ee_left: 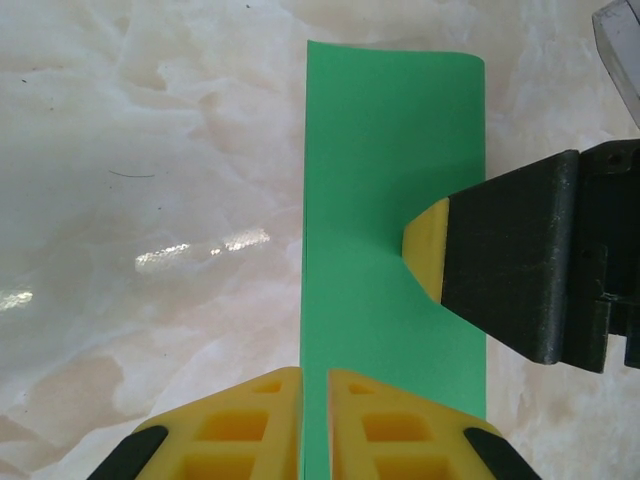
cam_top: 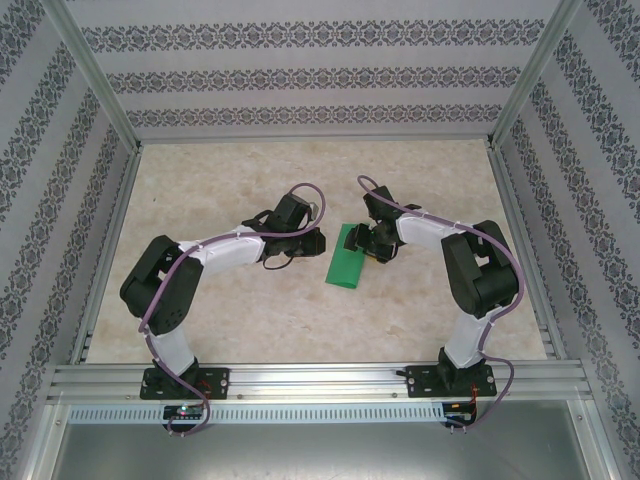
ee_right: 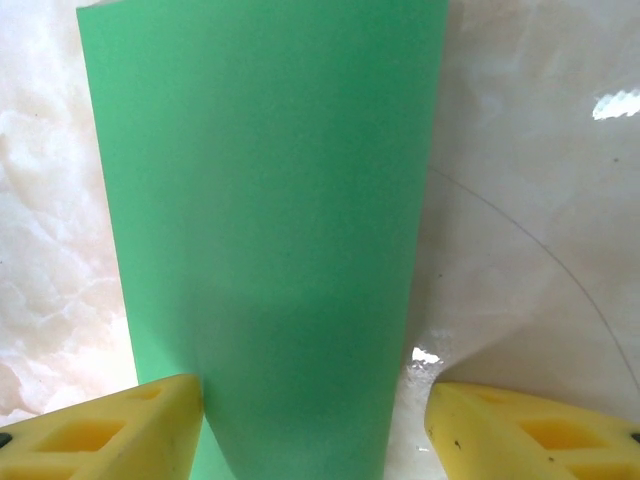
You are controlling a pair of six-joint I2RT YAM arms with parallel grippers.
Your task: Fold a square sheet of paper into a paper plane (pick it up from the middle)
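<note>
Two grippers flank a green sheet of paper (cam_top: pixel 348 258) that lies near the middle of the marbled desk (cam_top: pixel 250 190). The left gripper (cam_top: pixel 312 246) is just beside its left side and the right gripper (cam_top: pixel 373 243) is at its far right end. From above, the paper looks like a long rectangle rather than a square. It is slanted so that its far end leans to the right, and a darker band runs along its near end. In the left wrist view it runs straight away from the camera as a strip, its left edge crisp and its far right corner rounded like a soft fold. The left gripper's yellow fingers (ee_left: pixel 270 425) stand almost together, with only a thin slit between them. Green shows in that slit, in line with the strip's left edge, but I cannot tell whether the fingers pinch that edge or merely sit over it. In the same view, one yellow-tipped finger of the right gripper comes in from the right and overlaps the strip's right edge about halfway along. In the right wrist view, the right gripper's fingers (ee_right: pixel 110 430) stand wide apart with the strip between them. The finger at the picture's left touches the paper's side, and the other sits clear of the paper over bare desk.
</note>
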